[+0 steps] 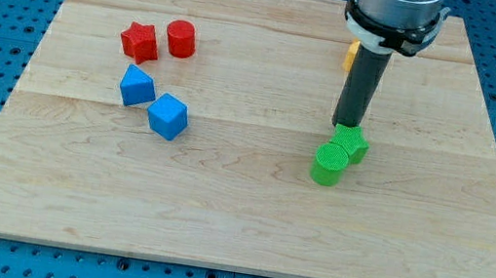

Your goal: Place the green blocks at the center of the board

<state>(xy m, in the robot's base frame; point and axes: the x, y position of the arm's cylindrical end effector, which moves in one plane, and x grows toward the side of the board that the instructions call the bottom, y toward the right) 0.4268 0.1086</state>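
Two green blocks lie together right of the board's middle: a green cylinder (329,163) at the lower left and a green block (353,142), shape unclear, touching it at the upper right. My tip (346,126) stands at the top edge of the upper green block, touching or almost touching it. The rod rises straight up from there to the arm at the view's top.
A red star (139,41) and a red cylinder (180,38) sit at the upper left. Two blue blocks (136,87) (169,115) lie below them. A yellow block (349,54) is partly hidden behind the rod. The wooden board (234,236) rests on a blue pegboard.
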